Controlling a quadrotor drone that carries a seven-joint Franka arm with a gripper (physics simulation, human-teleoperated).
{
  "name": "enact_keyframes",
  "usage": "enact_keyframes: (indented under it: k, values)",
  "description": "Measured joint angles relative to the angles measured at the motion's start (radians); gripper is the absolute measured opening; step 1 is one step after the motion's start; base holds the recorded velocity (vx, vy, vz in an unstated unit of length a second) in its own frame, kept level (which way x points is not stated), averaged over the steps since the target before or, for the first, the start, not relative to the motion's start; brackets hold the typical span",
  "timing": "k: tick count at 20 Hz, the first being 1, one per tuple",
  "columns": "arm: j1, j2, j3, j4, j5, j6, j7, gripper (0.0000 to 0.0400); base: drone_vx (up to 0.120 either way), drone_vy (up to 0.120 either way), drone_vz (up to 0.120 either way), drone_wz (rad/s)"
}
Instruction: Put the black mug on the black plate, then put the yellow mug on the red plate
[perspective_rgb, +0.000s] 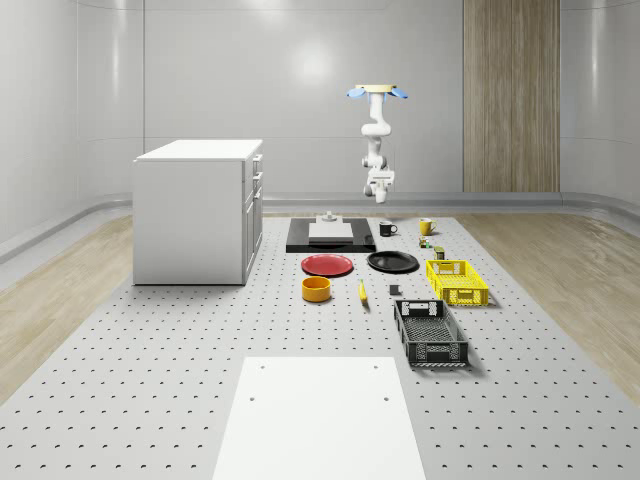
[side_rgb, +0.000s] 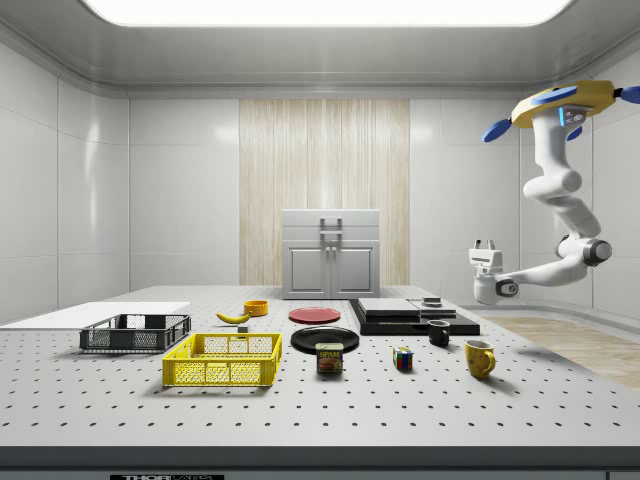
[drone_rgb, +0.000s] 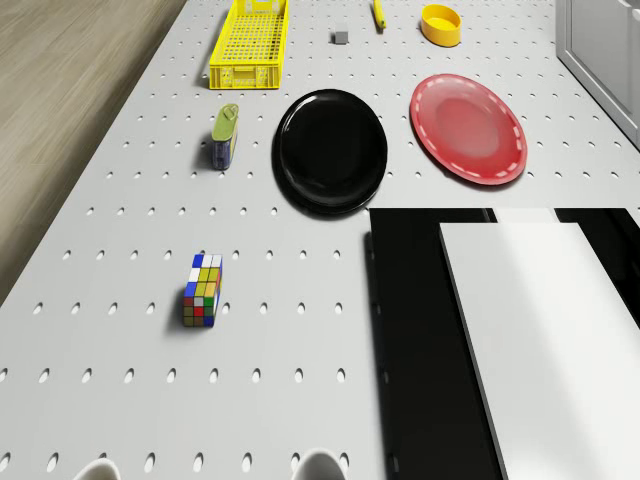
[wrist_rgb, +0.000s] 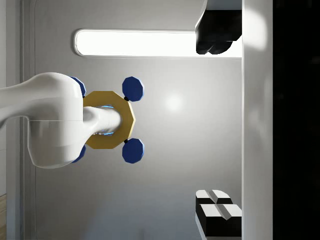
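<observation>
The black mug (perspective_rgb: 387, 228) (side_rgb: 438, 333) and the yellow mug (perspective_rgb: 426, 226) (side_rgb: 479, 357) stand upright on the table's far end, beside a black slab. Nearer lie the black plate (perspective_rgb: 393, 262) (drone_rgb: 331, 150) and the red plate (perspective_rgb: 328, 264) (drone_rgb: 468, 128), side by side, both bare. The drone (perspective_rgb: 375, 92) (side_rgb: 565, 105) hovers high beyond the mugs. Its arm bends down, and the gripper (perspective_rgb: 380, 186) (side_rgb: 486, 243) (wrist_rgb: 217, 125) hangs well above the black mug, pointing up at the ceiling. It is open and holds nothing.
A white cabinet (perspective_rgb: 195, 210) stands at the whole-scene view's left. A black slab (perspective_rgb: 330, 240) carries a white board (drone_rgb: 550, 330). Near the plates are a Rubik's cube (drone_rgb: 202, 290), a can (drone_rgb: 224, 136), a yellow basket (perspective_rgb: 457, 281), a black basket (perspective_rgb: 430, 332), a yellow bowl (perspective_rgb: 317, 288) and a banana (perspective_rgb: 362, 291).
</observation>
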Motion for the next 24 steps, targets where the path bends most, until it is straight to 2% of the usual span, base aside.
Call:
enact_keyframes:
  k: [7,19,24]
  values:
    - [-0.001,-0.003,0.001,-0.003,-0.001,0.005,0.0,0.04,0.109,-0.109,0.0,0.0]
    - [-0.003,-0.009,0.008,-0.009,-0.009,0.014,0.001,0.04,0.113,0.0,0.0,0.0]
    - [-0.006,-0.012,0.017,-0.011,-0.022,0.018,0.002,0.04,0.016,0.0,0.0,0.0]
